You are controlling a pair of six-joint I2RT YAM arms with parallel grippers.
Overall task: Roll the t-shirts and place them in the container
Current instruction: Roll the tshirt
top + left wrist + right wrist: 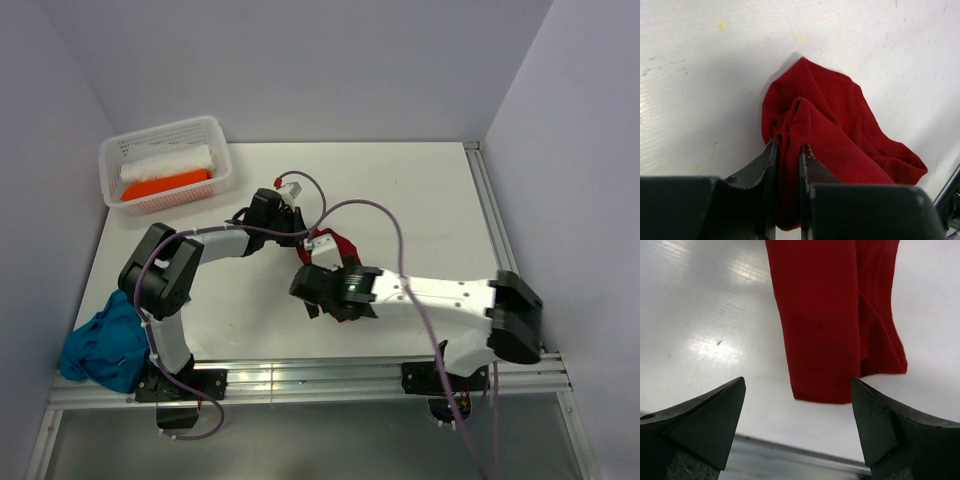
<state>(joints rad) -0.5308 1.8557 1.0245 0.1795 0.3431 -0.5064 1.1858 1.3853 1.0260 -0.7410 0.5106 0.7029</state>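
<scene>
A dark red t-shirt (835, 135) lies crumpled on the white table (700, 75). My left gripper (787, 146) is shut on a bunched fold of it. From above, only scraps of the red t-shirt (342, 243) show between the two wrists; the left gripper (293, 222) is just beyond it. My right gripper (797, 382) stands wide open above the table. The flat lower end of the red t-shirt (820, 315) lies just ahead of its fingers, untouched. In the top view the right gripper (322, 264) sits at the table's middle. A teal-blue t-shirt (100, 345) lies in a heap by the left arm's base.
A white perforated basket (222, 150) at the back left holds a white roll (165, 162) and an orange roll (165, 185). A metal rail (320, 378) runs along the table's near edge. Grey walls close in on three sides.
</scene>
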